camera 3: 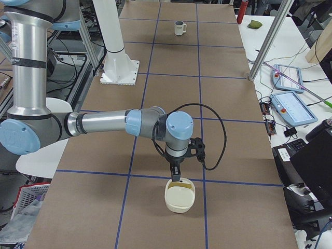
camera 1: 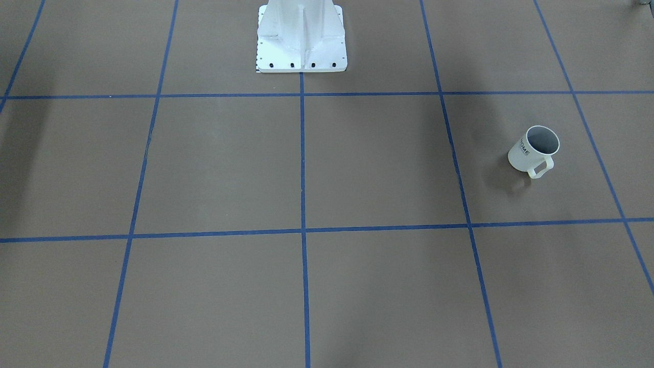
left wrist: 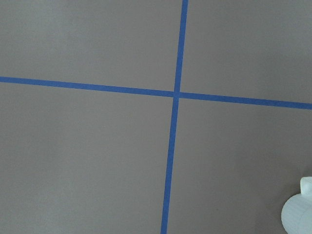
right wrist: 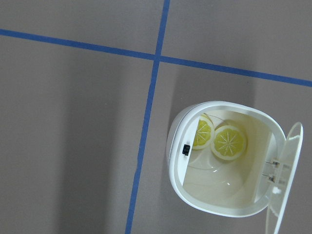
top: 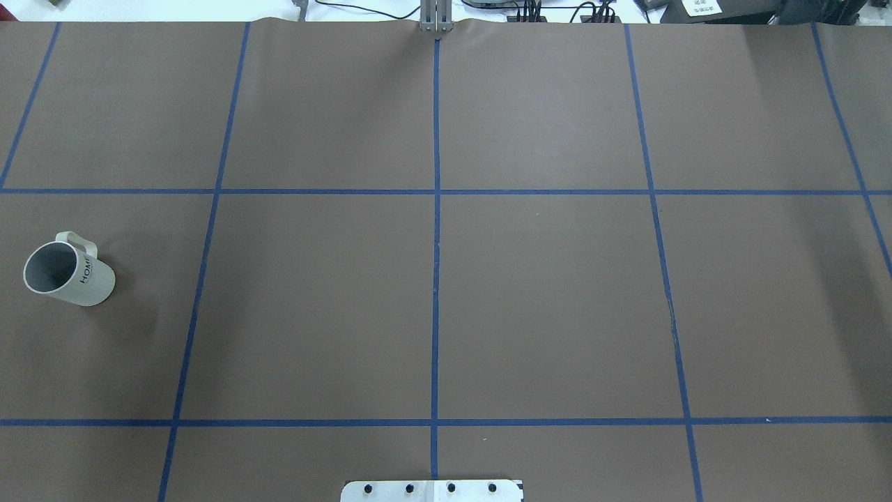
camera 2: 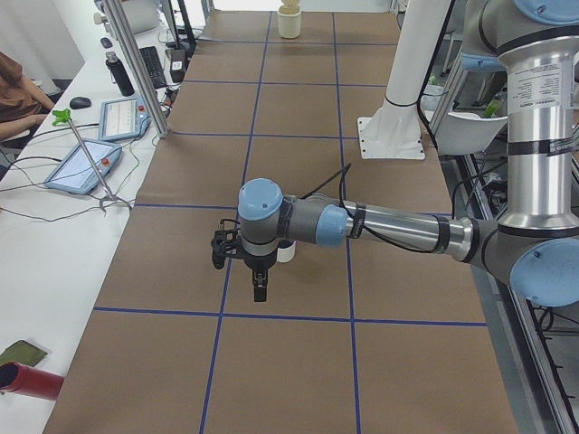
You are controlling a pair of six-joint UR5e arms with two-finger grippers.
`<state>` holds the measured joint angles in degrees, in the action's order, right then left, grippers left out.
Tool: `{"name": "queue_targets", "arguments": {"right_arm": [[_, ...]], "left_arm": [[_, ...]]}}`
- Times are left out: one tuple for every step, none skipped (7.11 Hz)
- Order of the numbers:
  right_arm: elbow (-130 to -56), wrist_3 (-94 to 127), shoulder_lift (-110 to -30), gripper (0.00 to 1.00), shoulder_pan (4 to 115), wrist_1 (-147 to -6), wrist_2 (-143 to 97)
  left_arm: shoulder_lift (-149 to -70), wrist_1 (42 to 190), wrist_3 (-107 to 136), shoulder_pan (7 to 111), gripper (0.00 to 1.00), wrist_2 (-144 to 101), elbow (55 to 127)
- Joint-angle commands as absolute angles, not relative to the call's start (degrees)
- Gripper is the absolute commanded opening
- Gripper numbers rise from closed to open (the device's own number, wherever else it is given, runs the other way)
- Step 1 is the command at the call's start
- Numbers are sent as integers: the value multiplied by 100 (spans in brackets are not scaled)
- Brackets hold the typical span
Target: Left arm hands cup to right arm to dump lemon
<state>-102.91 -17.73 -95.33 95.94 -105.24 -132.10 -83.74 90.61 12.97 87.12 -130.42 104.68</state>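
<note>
On the table [top: 557, 314]: one cup [top: 70, 274], one bin [right wrist: 224, 187], two lemon slices [right wrist: 228, 142].

Even bright light, soft shadows, sharp

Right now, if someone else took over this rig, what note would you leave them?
Left gripper: above the table near the cup, not on it; open or shut cannot be told.
Right gripper: over the cream container, likewise unclear.
Cup stands upright, untouched, no lemon visible inside.
Two lemon slices lie in the container.
Hand-over: nothing in progress; check whether any dump remains.
</note>
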Motion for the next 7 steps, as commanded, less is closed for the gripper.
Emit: {"name": "queue_targets", "arguments": {"right_arm": [[-10257,-1427,-9466,99,9598,-10485,-13236],[-10239,-1085,-9501,99,9598,-10129,-13254],[-10126,-698,-9518,99,9580,-9646,-13254],[-10029,-486,-9527,99,9545,-9337,-13263],[-9941,-475,-9536,100,9467,-9230,-13271],[-9923,-466,-9527,99,9388,-9229,-13489],[-9888,-466,-9519,100,9282,-9220,-13569]], "left_arm": [[-8411,8668,820,8815,100,-12991,10494],[-8411,8657,443,8920,100,-12982,10477],[-8411,8657,387,8938,100,-12981,10424],[-8411,8657,387,8938,100,-12981,10415],[-8411,8657,387,8930,100,-12973,10415],[-8411,8657,387,8930,100,-12973,10380],[-8420,8657,387,8930,100,-12973,10362]]}}
